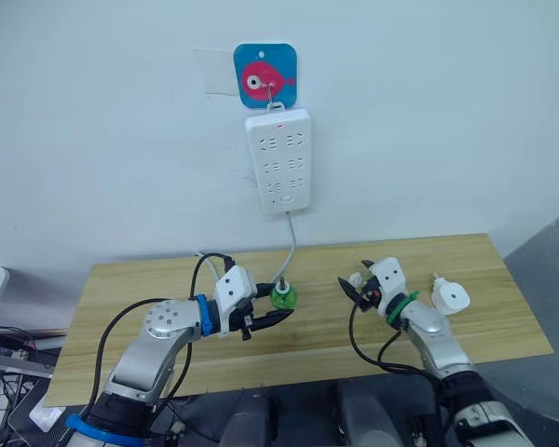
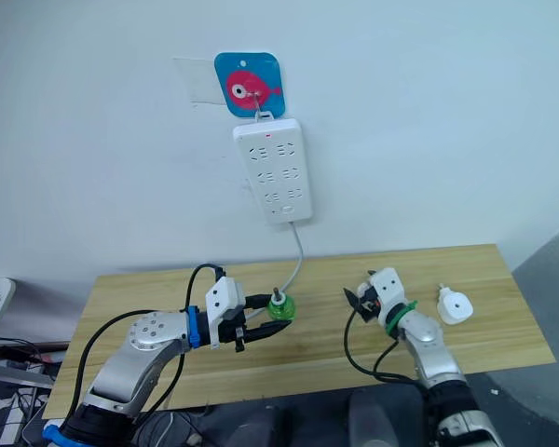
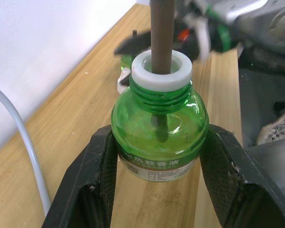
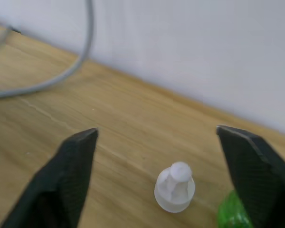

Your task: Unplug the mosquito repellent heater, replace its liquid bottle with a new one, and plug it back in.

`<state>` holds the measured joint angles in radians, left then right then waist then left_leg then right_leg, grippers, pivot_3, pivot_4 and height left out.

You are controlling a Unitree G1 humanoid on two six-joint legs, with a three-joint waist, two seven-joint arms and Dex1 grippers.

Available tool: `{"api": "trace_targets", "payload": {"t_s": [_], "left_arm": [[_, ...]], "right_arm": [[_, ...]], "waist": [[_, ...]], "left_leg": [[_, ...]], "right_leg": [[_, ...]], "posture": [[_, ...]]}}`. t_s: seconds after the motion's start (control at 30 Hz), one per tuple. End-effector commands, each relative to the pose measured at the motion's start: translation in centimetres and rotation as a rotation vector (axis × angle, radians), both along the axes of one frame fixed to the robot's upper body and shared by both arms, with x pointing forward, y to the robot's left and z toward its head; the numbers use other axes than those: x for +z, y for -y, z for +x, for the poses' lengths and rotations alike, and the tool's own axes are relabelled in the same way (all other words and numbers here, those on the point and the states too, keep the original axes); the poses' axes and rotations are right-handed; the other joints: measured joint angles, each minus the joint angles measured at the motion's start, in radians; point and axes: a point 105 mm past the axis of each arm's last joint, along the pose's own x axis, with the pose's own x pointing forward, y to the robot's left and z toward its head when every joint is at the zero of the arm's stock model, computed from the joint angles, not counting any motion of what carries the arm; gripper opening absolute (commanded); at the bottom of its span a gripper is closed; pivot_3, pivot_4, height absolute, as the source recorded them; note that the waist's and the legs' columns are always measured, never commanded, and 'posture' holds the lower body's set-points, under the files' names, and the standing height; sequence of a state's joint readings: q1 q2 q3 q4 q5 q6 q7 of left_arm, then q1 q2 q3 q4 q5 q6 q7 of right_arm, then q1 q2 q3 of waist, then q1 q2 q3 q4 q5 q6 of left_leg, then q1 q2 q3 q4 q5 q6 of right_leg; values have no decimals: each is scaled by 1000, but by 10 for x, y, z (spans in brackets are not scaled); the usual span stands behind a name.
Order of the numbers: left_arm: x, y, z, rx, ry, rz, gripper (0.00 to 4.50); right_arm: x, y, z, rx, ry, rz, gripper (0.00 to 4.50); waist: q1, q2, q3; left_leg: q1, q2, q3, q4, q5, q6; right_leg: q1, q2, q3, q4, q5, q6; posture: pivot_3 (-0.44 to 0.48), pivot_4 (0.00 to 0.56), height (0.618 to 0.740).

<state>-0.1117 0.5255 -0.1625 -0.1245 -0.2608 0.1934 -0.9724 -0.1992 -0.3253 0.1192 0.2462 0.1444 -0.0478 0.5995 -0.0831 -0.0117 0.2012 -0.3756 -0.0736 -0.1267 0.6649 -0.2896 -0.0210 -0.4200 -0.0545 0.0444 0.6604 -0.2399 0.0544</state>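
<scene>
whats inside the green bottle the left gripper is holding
A brown wick rod runs down through the white collar of the green bottle. Liquid level is unclear; the label hides the base.

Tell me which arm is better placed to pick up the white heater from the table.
Right. The heater lies beside the right gripper, which is open and empty; the left gripper holds the green bottle.

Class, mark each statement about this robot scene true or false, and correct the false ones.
1. The mosquito repellent heater is plugged into the power strip. False: it lies on the table, near the right gripper.
2. The left gripper grips a green bottle. True.
3. That bottle wears a cap. False: its neck is bare and a wick sticks up.
4. The right gripper is open. True.
</scene>
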Motion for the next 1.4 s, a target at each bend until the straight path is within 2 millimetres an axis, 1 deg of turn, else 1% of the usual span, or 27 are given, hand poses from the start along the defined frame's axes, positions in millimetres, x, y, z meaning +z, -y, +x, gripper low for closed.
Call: {"api": "trace_targets", "payload": {"t_s": [0.03,0.1,0.13,0.17,0.23,0.33,0.37,0.47,0.63,0.77,1.0,1.1,1.13,1.17,1.27,1.4], "left_arm": [[9,2,-3,-35,33,-7,2151],[10,2,-2,-47,37,-8,2151],[12,3,-1,-56,42,-8,2151],[13,4,0,-68,49,-6,2151],[16,7,1,-95,60,-7,2151],[22,13,1,-130,71,-20,2151],[25,16,0,-146,78,-27,2151],[29,21,-1,-176,90,-32,2151],[31,25,-5,-203,96,-30,2151],[32,26,-5,-207,95,-34,2151],[36,29,-4,-215,100,-42,2151],[37,30,-3,-214,101,-45,2151],[37,30,-3,-214,102,-46,2151],[37,31,-3,-214,102,-48,2151],[38,31,-2,-209,99,-56,2151],[39,31,-1,-199,90,-72,2151]], "right_arm": [[47,-24,-32,275,-18,112,4493],[63,-27,-49,393,-59,128,4493],[70,-28,-57,455,-85,125,4042],[75,-30,-63,504,-100,116,3832],[82,-35,-73,580,-122,95,3142],[90,-47,-77,643,-129,87,3142],[92,-55,-76,650,-124,95,3142],[94,-69,-72,651,-118,108,3142],[96,-79,-65,649,-110,118,3142],[95,-83,-64,666,-116,115,3142],[87,-92,-58,669,-118,85,3142],[83,-93,-56,668,-115,69,2491],[80,-93,-56,664,-114,56,2126],[78,-92,-56,664,-110,45,1986],[76,-89,-55,656,-105,45,1986],[81,-86,-54,642,-105,77,1986]], "waist": [[0,0,0],[-1,0,0],[-1,0,0],[0,0,0],[1,0,0],[0,0,0],[-1,0,0],[0,0,0],[2,0,0],[2,0,0],[2,0,0],[2,0,0],[2,0,0],[2,0,0],[2,0,0],[2,0,0]], "left_leg": [[0,0,0,0,0,0],[0,1,0,0,0,0],[1,1,0,0,0,0],[0,1,-1,0,0,0],[0,1,-1,0,0,0],[0,1,-1,0,0,0],[0,1,-1,0,0,0],[0,1,-1,0,0,0],[-2,0,-1,0,0,0],[-2,0,-2,0,0,0],[-2,0,-2,0,0,0],[-2,0,-2,0,0,0],[-3,0,-2,0,0,0],[-3,0,-2,0,0,0],[-3,0,-2,0,0,0],[-2,0,-2,0,0,0]], "right_leg": [[0,0,0,0,0,0],[0,0,0,0,0,0],[1,0,0,0,0,0],[1,0,-1,0,0,0],[1,0,-2,-1,0,0],[1,0,-2,-1,0,0],[1,0,-1,-1,0,0],[0,0,-2,-1,0,0],[-1,-1,-2,-2,0,0],[-1,-1,-2,-2,0,0],[-1,-1,-2,-2,0,0],[-1,-1,-3,-1,0,0],[-1,-1,-3,-1,0,0],[-1,-1,-2,-1,0,0],[-1,-1,-2,-2,0,0],[-1,-1,-2,-1,0,0]], "posture": [[-106,202,740],[-116,198,740],[-116,198,740],[-120,195,740],[-122,193,740],[-123,191,740],[-121,189,740],[-121,186,740],[-121,186,740],[-110,183,740],[-102,184,740],[-101,185,740],[-101,185,740],[-101,186,740],[-102,185,740],[-104,186,740]]}}
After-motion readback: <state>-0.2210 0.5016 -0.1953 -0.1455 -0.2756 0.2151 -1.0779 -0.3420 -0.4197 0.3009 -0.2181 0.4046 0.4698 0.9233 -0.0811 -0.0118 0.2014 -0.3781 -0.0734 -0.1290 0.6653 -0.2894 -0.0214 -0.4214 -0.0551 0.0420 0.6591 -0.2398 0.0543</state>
